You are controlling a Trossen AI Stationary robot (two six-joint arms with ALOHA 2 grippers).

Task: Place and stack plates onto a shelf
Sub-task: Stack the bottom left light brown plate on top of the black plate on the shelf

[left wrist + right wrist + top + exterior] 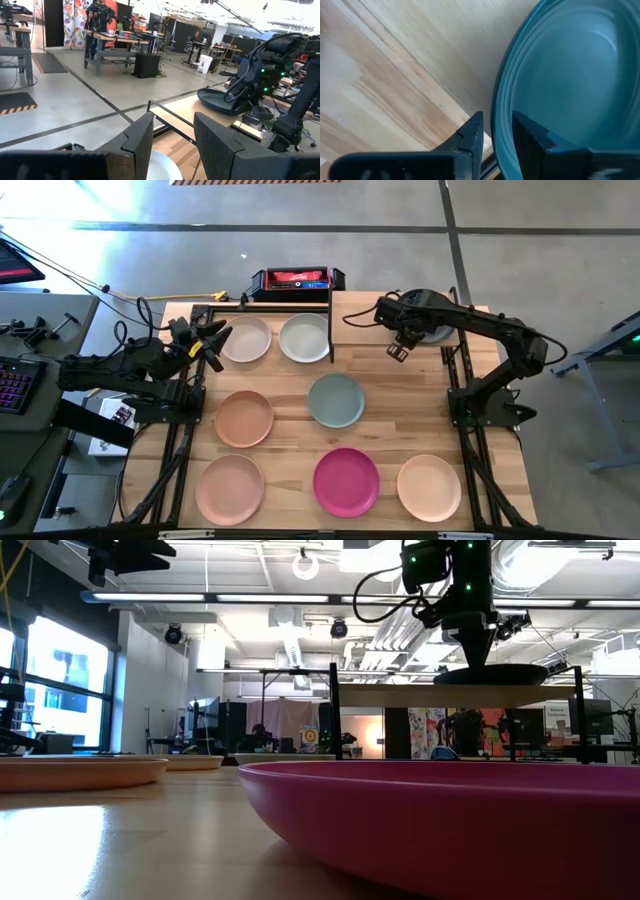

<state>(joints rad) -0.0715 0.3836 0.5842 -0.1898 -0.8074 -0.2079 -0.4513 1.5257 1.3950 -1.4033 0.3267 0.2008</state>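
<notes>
A dark green plate (570, 75) lies flat on the shelf (365, 315) at the table's far right, and in the low view this plate (505, 674) sits level on the board. My right gripper (497, 142) points steeply down over its rim, open, one finger inside and one outside. At the table's far left my left gripper (215, 340) hangs level and open, holding nothing, beside a white plate (245, 340). Several more plates lie bottom-down on the tabletop: pale green (305, 338), sage (336, 400), peach (243, 418), pink (230, 488), magenta (346, 480) and cream (429, 487). My right gripper straddles the dark plate's rim (501, 120) from above, at the plate's side toward the table's left. A strip of the board shows between the outer finger (470, 137) and the rim. Whether the inner finger (532, 137) touches the plate, I cannot tell.
The shelf's black frame posts (331, 320) stand between the shelf and the two far plates. A black and red box (297, 280) sits beyond the table's far edge. Bare board remains on the shelf left of the dark plate.
</notes>
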